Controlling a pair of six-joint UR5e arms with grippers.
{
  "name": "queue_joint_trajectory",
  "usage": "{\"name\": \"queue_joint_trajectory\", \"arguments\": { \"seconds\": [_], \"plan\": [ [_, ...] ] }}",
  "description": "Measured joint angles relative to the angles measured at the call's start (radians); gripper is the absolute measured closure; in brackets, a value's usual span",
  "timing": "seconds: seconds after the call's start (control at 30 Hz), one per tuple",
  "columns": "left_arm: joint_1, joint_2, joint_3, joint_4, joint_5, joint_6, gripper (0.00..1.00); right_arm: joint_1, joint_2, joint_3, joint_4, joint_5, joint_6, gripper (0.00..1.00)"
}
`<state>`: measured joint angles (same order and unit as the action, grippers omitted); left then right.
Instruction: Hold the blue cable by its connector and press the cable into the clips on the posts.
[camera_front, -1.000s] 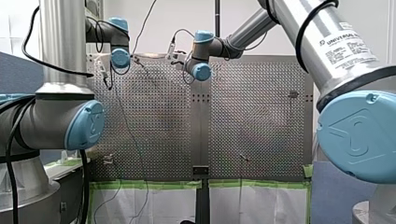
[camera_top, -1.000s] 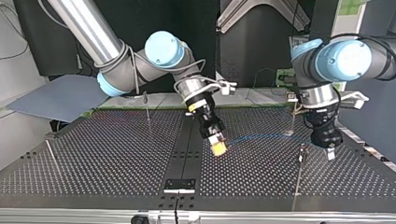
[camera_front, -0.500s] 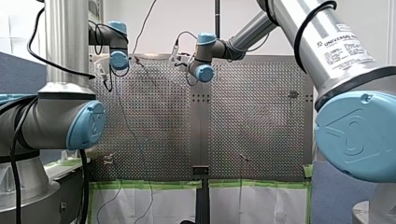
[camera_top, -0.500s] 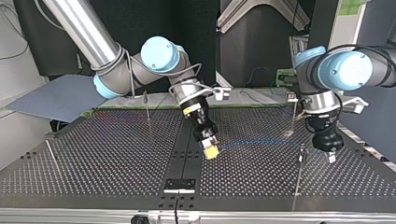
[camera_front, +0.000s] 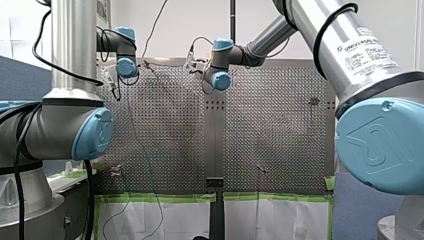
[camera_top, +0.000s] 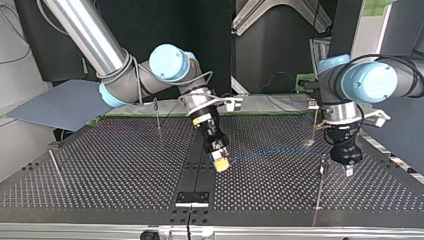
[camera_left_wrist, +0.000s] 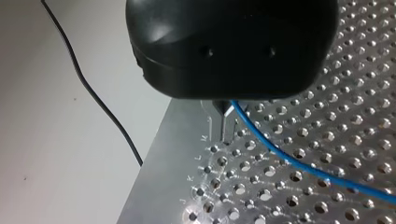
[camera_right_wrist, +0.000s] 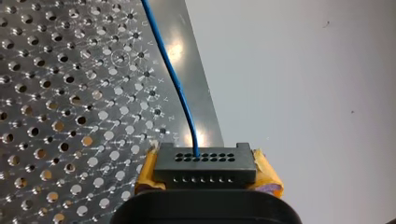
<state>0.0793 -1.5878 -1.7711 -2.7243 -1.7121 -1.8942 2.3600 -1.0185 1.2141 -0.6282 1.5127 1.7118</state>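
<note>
Perforated bench (camera_top: 100, 170), dark backdrop behind.
Between yellow pads (camera_right_wrist: 266, 179), right gripper (camera_top: 220, 165) pinches connector (camera_right_wrist: 205, 163); left gripper (camera_left_wrist: 225, 133), pressed together, nips cable (camera_left_wrist: 289, 161).

Front view, bright and flat: the white wall (camera_front: 190, 25) glows behind, and the perforated table (camera_front: 165, 125) crawls with speckled shimmer. Top view, far dimmer. Black backdrop, overhead light streaking my right arm (camera_top: 85, 30), and the blue cable (camera_top: 270, 151) showing only faintly, perhaps lost in the sheen. Left wrist view: my left gripper (camera_left_wrist: 225, 133) sits under a soft dark housing, too close to focus. Right wrist view: two hot glare spots on the table's bare edge strip (camera_right_wrist: 194, 88), holes flaring into stars, connector (camera_right_wrist: 205, 163) and yellow pads (camera_right_wrist: 147, 175) evenly lit.
</note>
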Motion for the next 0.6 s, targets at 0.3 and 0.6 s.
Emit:
{"name": "queue_joint_trajectory", "arguments": {
  "seconds": [0.3, 0.6],
  "plan": [
    [0.019, -0.013, 0.022, 0.021, 0.036, -0.046, 1.00, -0.009, 0.015, -0.001, -0.002, 0.008, 0.000, 1.00],
    [0.039, -0.049, 0.055, 0.038, 0.063, -0.069, 1.00, -0.031, 0.018, -0.018, -0.003, 0.012, 0.002, 1.00]
  ]
}}
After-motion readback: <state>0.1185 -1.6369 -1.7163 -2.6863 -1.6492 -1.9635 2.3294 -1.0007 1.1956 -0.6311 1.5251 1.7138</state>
